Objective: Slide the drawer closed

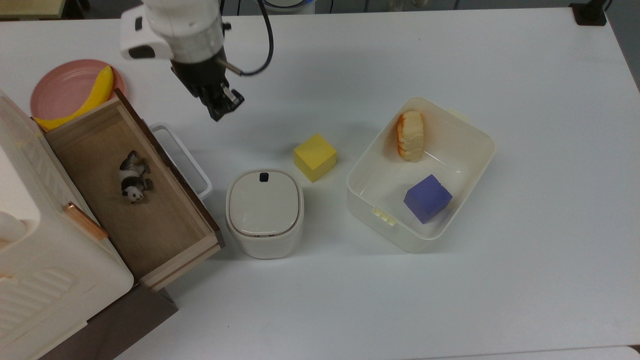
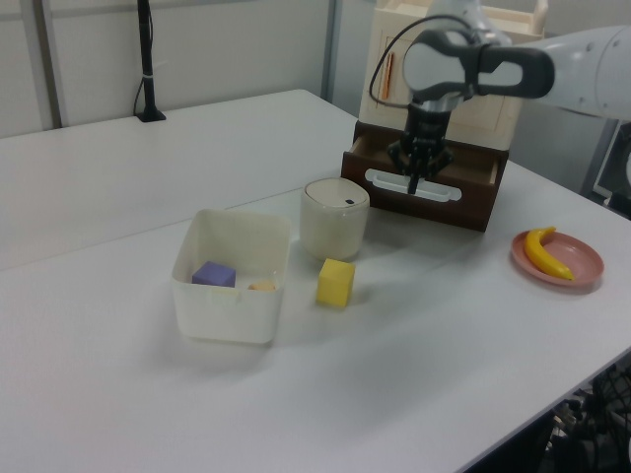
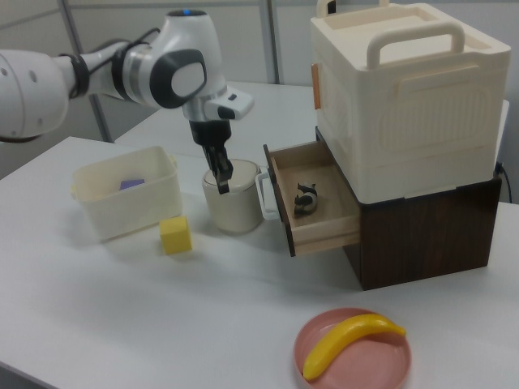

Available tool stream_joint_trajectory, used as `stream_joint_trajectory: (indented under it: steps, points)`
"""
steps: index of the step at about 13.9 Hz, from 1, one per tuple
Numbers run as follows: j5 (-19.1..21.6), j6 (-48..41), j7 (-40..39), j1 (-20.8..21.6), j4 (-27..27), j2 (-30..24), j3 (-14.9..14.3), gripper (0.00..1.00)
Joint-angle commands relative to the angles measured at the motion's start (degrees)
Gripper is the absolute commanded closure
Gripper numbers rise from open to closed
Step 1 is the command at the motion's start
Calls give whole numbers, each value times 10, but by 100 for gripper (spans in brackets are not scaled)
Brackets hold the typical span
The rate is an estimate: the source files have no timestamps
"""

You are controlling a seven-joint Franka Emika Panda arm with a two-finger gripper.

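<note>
Inside, smooth light-wood drawer [image 1: 150,210] holds a panda figurine [image 1: 134,177].

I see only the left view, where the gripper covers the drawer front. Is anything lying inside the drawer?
Observer: Yes, a small panda figure lies on the floor of the drawer.
Operator: Does the gripper touch the white handle?
Observer: No. In the top view the gripper is apart from the handle, toward the top view's upper right.
Operator: And its jaws?
Observer: Shut, holding nothing.

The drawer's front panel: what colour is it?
Dark brown, clearest in the left view: drawer.
</note>
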Motion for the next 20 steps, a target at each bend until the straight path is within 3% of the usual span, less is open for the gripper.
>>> stream_joint_trajectory:
  steps: [1, 4, 9, 14, 20]
  points:
    - [-13, 56, 59, 6, -2, 25, -2, 100]
    - [-25, 83, 65, 1, -1, 48, -5, 100]
    - [-86, 175, 81, -1, 3, 77, -36, 100]
    - [-110, 253, 81, -1, 28, 93, -72, 100]
    - [-142, 290, 82, -2, 31, 107, -78, 100]
